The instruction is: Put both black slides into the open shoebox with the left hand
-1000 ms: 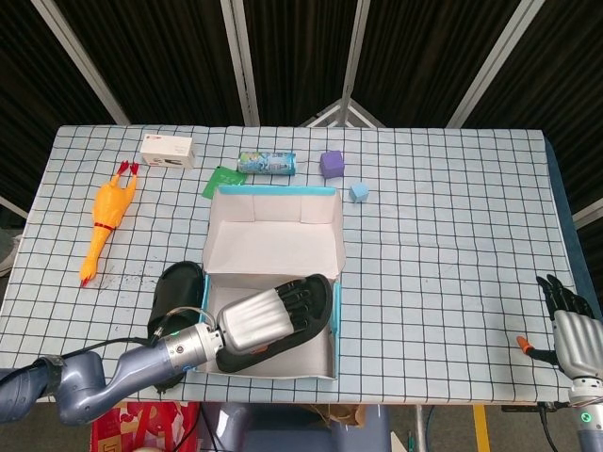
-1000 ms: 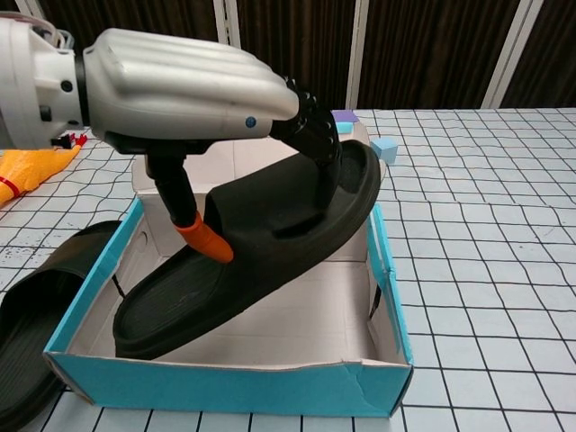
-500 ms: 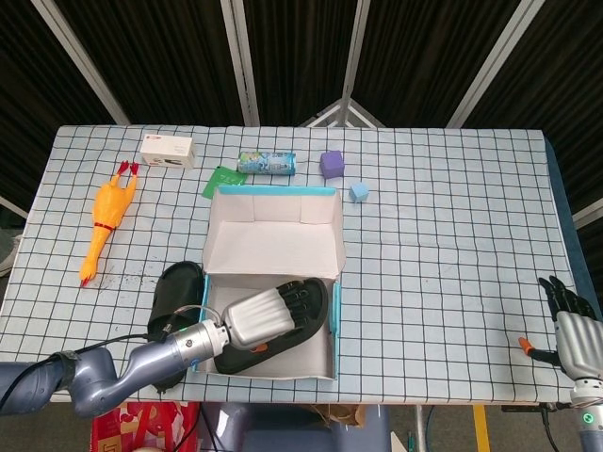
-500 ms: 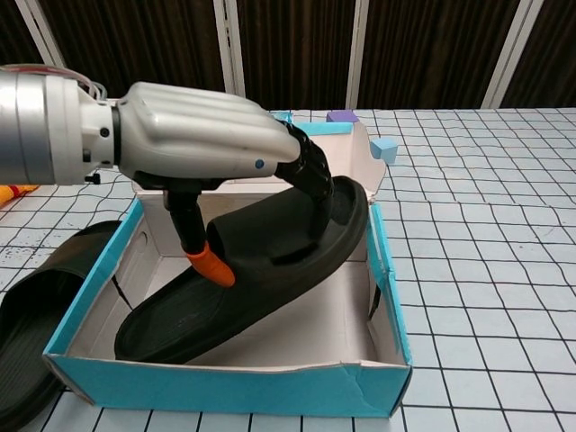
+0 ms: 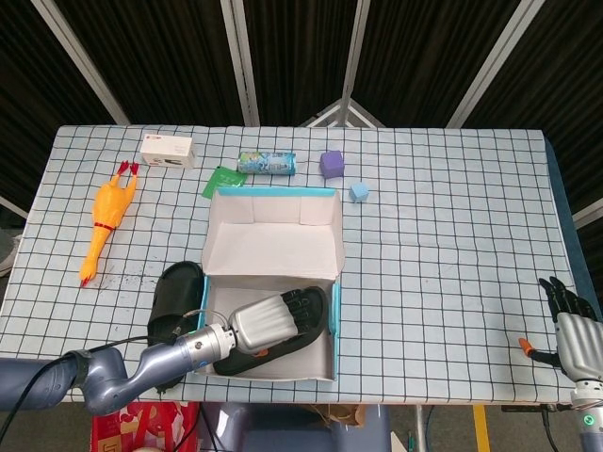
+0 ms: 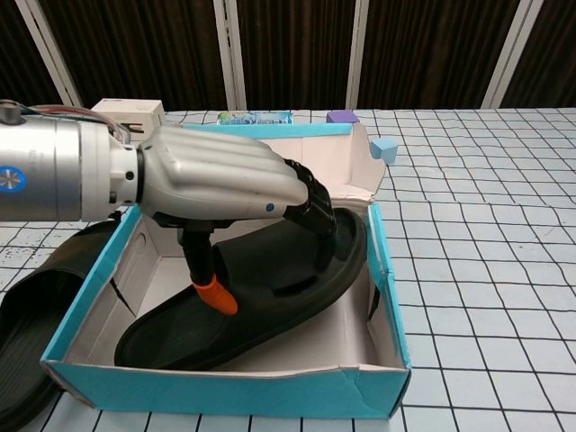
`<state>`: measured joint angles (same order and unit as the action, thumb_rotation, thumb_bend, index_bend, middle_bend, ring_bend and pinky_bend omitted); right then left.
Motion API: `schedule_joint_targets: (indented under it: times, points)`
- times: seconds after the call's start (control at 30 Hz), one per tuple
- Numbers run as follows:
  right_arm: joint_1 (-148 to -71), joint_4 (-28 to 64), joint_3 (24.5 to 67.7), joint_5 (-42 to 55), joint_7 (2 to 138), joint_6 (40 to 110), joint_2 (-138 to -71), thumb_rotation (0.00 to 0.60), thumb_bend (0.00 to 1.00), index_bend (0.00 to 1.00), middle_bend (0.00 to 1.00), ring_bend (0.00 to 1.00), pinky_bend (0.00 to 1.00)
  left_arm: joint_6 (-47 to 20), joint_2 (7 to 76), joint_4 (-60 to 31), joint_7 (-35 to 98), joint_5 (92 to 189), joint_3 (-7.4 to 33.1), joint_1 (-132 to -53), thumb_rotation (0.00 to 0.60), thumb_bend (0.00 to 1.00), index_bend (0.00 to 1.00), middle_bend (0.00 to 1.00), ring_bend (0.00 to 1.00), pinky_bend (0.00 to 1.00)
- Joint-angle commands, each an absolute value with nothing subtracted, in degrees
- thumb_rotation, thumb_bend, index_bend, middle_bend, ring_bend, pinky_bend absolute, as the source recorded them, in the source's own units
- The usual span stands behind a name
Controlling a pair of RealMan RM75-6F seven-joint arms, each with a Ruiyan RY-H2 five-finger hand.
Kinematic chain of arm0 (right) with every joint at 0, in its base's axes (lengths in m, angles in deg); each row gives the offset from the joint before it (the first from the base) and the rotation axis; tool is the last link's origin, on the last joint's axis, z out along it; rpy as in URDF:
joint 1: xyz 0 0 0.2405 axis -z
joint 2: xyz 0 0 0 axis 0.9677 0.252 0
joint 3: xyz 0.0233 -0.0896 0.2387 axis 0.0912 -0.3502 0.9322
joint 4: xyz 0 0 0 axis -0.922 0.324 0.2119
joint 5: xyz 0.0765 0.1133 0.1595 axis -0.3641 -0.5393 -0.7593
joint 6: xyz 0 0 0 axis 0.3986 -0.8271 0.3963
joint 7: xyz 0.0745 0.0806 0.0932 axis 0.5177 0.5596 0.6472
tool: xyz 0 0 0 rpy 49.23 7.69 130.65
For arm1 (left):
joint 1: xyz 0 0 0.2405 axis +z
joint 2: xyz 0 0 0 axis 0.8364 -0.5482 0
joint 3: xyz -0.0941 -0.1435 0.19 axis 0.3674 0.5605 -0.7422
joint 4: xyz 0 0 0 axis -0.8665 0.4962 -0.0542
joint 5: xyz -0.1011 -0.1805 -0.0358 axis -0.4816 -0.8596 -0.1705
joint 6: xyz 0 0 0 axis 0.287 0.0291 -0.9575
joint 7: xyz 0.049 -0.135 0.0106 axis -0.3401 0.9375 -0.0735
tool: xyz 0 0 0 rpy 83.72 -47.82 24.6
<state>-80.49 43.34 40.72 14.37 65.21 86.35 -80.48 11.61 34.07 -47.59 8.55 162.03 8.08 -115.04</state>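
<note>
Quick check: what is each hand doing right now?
Left hand: holding a black rubber slide inside the open shoebox.
Right hand: open, holding nothing.

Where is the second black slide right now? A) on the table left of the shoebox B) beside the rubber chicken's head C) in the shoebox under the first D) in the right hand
A: the second slide lies on the table against the left wall of the shoebox, while the left hand holds the other slide inside it.

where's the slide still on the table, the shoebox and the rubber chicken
slide on the table (image 5: 174,292), head view, on its strap.
shoebox (image 6: 216,390), chest view, on its blue front wall.
rubber chicken (image 5: 102,223), head view, on its yellow body.
</note>
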Motion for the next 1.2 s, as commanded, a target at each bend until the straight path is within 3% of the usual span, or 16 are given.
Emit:
schedule_joint_targets:
  times: [0.03, 0.6, 0.7, 0.77, 0.93, 1.2]
  points:
    - [-80.5, 43.4, 40.7, 14.3, 65.1, 86.2, -80.5, 0.6, 0.25, 0.0, 0.02, 0.1, 0.11, 11.7, 34.6, -47.0, 8.5, 161.8, 7.8, -115.1, 0.6, 0.58, 0.31, 0.62, 0.13, 0.11]
    - [-80.7, 43.3, 40.7, 13.9, 64.9, 85.9, -80.5, 0.6, 0.25, 0.0, 0.02, 0.1, 0.11, 14.3, 38.5, -43.4, 7.5, 157.8, 7.5, -117.0, 0.6, 0.55, 0.29, 0.54, 0.12, 0.11]
    - [-80.7, 43.4, 40.8, 13.9, 64.9, 85.9, -80.5, 0.6, 0.25, 0.0, 0.02, 0.1, 0.11, 15.0, 38.4, -43.6, 6.4, 156.4, 7.3, -117.5, 0.6, 0.49, 0.28, 0.46, 0.09, 0.11]
    - [-80.7, 43.4, 40.8, 13.9, 64.9, 85.9, -80.4, 0.6, 0.25, 0.0, 0.02, 0.1, 0.11, 15.5, 38.0, -44.2, 5.5, 155.2, 7.3, -118.0, 0.6, 0.39, 0.24, 0.31, 0.04, 0.07]
    - [-80.9, 43.5, 40.9, 13.6, 64.9, 85.6, -80.3, 0.6, 0.25, 0.0, 0.02, 0.1, 0.11, 16.6, 36.4, -45.6, 3.4, 152.2, 7.1, -119.0, 0.6, 0.29, 0.16, 0.08, 0.0, 0.0]
    - [-80.9, 43.6, 40.9, 13.5, 64.7, 85.4, -80.3, 0.6, 0.25, 0.0, 0.02, 0.1, 0.11, 15.9, 34.8, -48.1, 0.2, 147.2, 7.0, -120.7, 0.6, 0.18, 0.07, 0.0, 0.0, 0.0]
